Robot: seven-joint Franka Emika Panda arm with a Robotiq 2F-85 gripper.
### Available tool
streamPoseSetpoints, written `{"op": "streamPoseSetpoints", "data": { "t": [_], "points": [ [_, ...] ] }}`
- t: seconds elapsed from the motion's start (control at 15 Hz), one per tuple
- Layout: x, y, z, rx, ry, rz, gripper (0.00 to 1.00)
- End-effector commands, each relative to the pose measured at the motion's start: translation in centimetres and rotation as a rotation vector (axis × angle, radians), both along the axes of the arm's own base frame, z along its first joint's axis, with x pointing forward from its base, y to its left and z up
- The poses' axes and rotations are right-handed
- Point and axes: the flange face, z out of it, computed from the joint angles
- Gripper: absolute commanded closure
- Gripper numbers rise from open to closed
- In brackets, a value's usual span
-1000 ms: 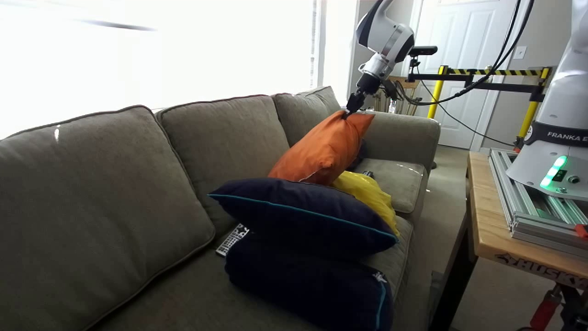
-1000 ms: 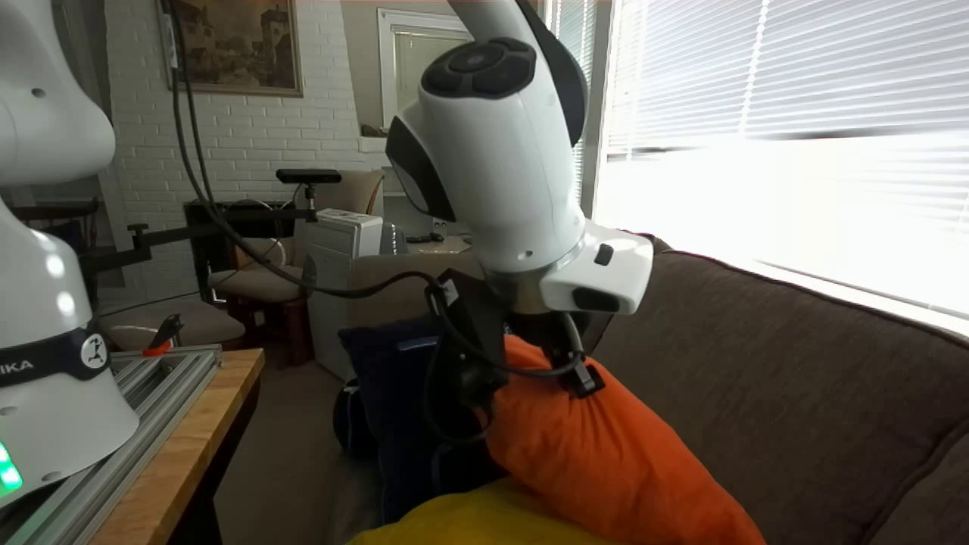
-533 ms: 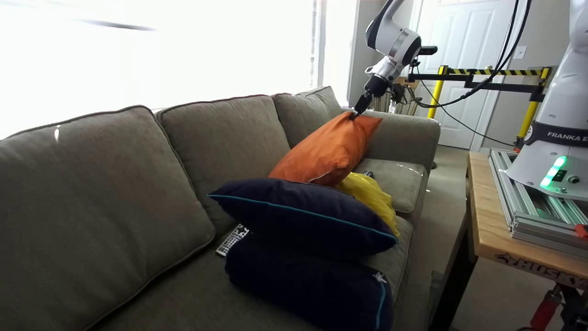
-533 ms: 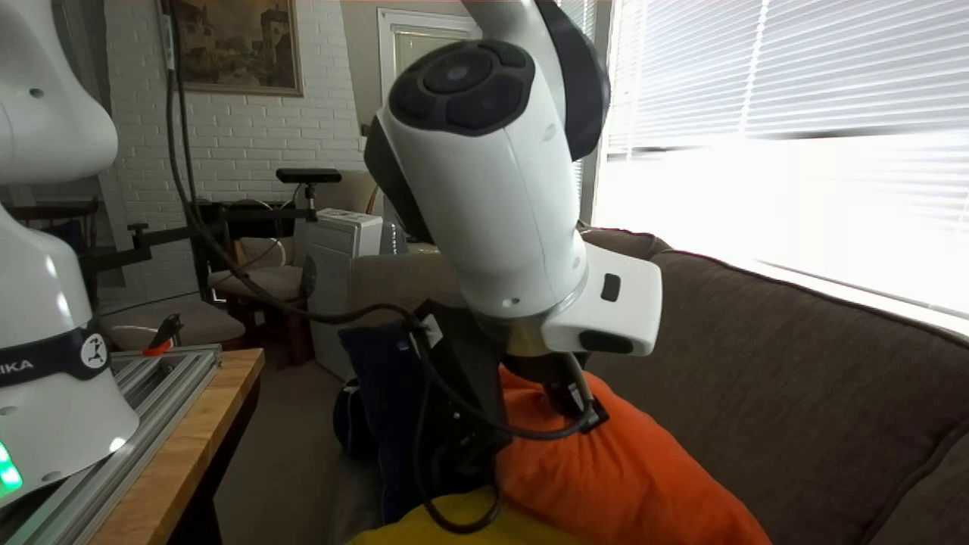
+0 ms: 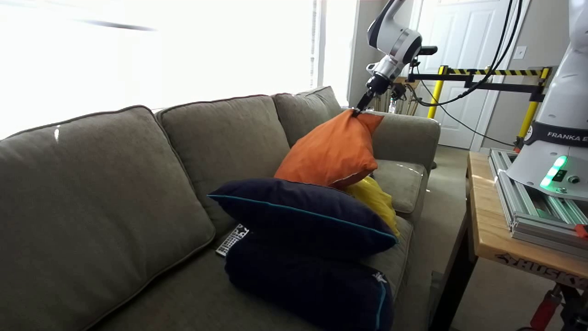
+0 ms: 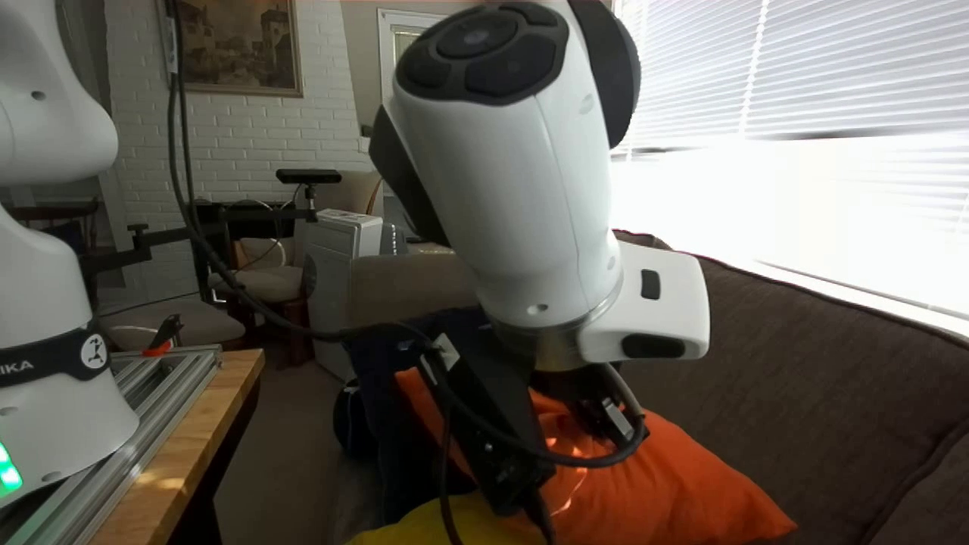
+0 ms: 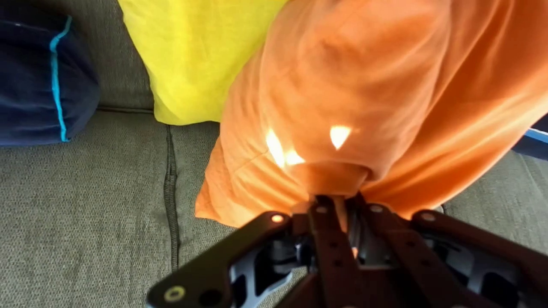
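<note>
has the fingers [image 7: 326,231] pinched pretty much together on a bunched bit of orange pillow [image 7: 355,81], right by the yellow pillow [image 7: 201,60] and stacked navy pillows [image 5: 301,214] on the couch [image 5: 225,138]

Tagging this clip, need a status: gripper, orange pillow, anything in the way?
Gripper shut. Orange pillow pinched in it, partly over yellow pillow. Upper navy pillow close by, perhaps in the way.

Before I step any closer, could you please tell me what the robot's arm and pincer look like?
The arm is white with smooth, rounded segments and dark caps at the joints. A dark band around its base reads FRANKA, above a green light strip. Black cables run alongside. The pincer is mostly black, with grey metal linkages, slim fingers and round bolt heads.
</note>
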Motion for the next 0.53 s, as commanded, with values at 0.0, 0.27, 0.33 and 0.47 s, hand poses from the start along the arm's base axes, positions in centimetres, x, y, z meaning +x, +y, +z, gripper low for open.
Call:
{"op": "streamPoseSetpoints", "data": {
  "t": [0.0, 0.27, 0.33, 0.47],
  "points": [
    [0.1, -1.6, -0.4, -0.023, -0.004, 0.023, 0.97],
    [-0.7, -3.2, -0.7, -0.074, 0.015, -0.01, 0.97],
    [-0.9, -3.5, -0.8, -0.081, 0.019, -0.012, 0.97],
    [-1.0, -4.0, -0.8, -0.105, 0.023, -0.021, 0.97]
  ]
}}
